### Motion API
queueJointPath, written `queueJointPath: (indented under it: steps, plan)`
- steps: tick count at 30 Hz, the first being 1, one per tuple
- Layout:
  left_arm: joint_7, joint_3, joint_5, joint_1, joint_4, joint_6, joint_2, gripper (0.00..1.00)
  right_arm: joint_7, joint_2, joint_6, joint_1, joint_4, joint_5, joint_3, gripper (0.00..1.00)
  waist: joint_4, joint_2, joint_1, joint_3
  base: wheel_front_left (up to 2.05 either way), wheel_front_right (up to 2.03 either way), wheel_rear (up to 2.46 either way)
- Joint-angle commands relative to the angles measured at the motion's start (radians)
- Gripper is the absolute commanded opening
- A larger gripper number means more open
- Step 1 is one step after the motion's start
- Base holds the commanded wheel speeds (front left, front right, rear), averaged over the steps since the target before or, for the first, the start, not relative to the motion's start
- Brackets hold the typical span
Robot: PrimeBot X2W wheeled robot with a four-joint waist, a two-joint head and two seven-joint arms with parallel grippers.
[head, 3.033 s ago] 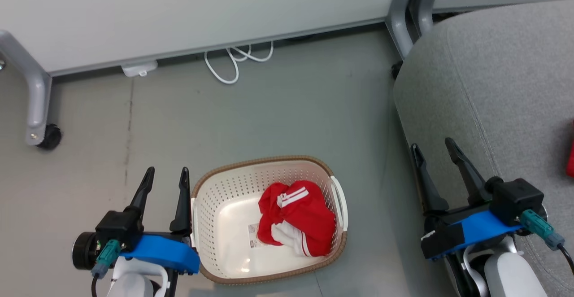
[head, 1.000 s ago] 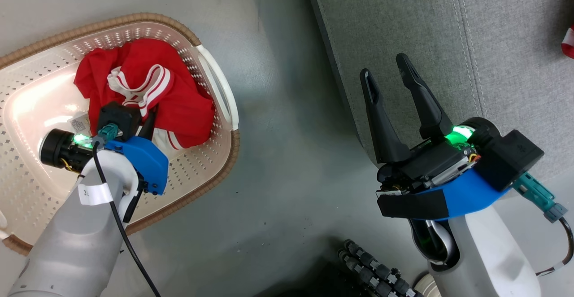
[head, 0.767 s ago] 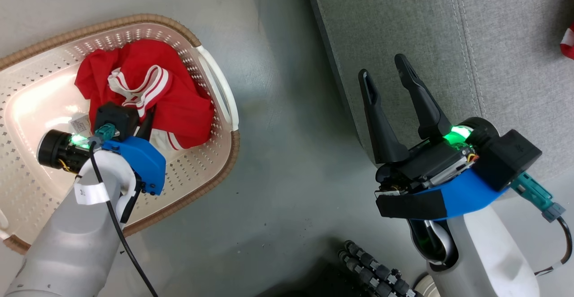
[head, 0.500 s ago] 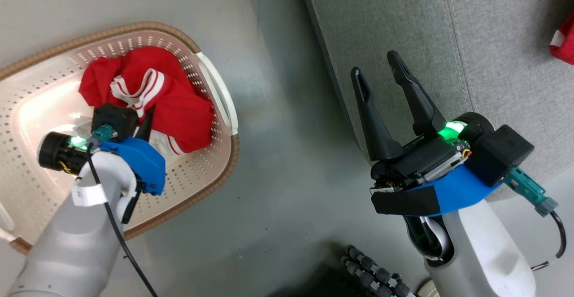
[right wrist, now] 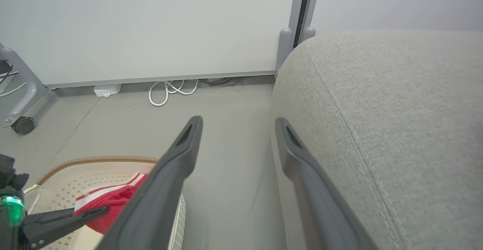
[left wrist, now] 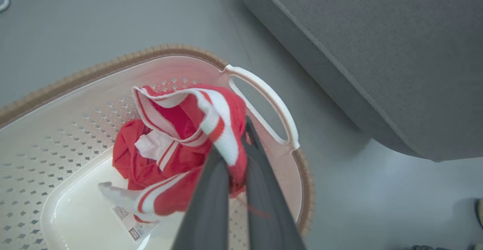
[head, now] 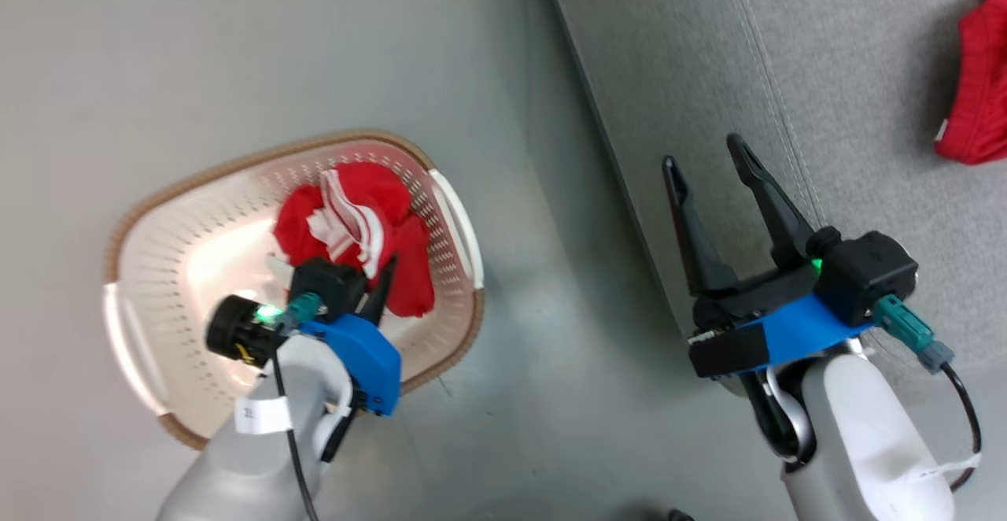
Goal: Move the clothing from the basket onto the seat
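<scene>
The clothing (head: 346,206) is a bunched red garment with white stripes, hanging partly lifted inside the cream basket (head: 236,160). My left gripper (head: 387,265) is shut on its striped edge. In the left wrist view the fabric (left wrist: 177,129) drapes over the tips of my left gripper (left wrist: 236,144), and the basket rim (left wrist: 75,76) curves behind. Another red garment (head: 975,96) lies on the grey seat (head: 850,72). My right gripper (head: 702,153) hangs open and empty at the seat's edge. Its wrist view shows that gripper (right wrist: 238,121) between the basket (right wrist: 94,160) and the seat (right wrist: 396,110).
Grey floor separates the basket from the seat's front edge (left wrist: 377,46). Farther off, a white panel stands on a wheeled metal leg (right wrist: 22,125), and a coiled white cable (right wrist: 166,91) lies at its foot.
The head camera has shifted. My left gripper has moved down and shut on the clothing, which now hangs bunched above the basket floor. The right gripper stays open.
</scene>
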State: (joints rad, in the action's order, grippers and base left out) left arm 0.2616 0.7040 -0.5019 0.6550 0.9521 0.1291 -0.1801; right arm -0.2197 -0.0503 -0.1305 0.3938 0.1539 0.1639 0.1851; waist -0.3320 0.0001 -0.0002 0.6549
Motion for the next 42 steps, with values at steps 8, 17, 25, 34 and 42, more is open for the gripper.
queueJointPath:
  steps: [8, 17, 25, 34, 42]
  plan:
    - [0.005, 0.039, -0.014, -0.082, -0.110, 0.001, 0.045, 0.00, 0.067, 0.000, 0.000, -0.106, 0.009, -0.060, -0.072, 1.00, 0.173, -0.0001, 0.0002, -0.271, 0.00, 0.00, 0.00]
    - [0.005, 0.098, -0.035, -0.098, -0.208, 0.001, 0.057, 0.00, 0.114, 0.000, 0.000, -0.187, 0.002, -0.072, -0.086, 1.00, 0.250, -0.0001, 0.0002, -0.412, 0.00, 0.00, 0.00]
    - [0.005, 0.141, -0.049, -0.075, -0.305, 0.001, 0.054, 0.00, 0.148, -0.001, 0.000, -0.244, -0.008, -0.058, -0.076, 1.00, 0.288, -0.0001, 0.0002, -0.522, 0.00, 0.00, 0.00]
    - [0.005, 0.210, -0.088, 0.010, -0.370, 0.001, 0.070, 0.00, 0.180, 0.000, 0.000, -0.297, -0.032, -0.059, -0.079, 1.00, 0.341, -0.0001, 0.0002, -0.584, 0.00, 0.00, 0.00]
    - [0.005, 0.254, -0.125, 0.117, -0.397, 0.001, 0.077, 0.00, 0.194, 0.000, 0.000, -0.319, -0.043, -0.045, -0.065, 1.00, 0.367, -0.0001, 0.0002, -0.615, 0.00, 0.00, 0.00]
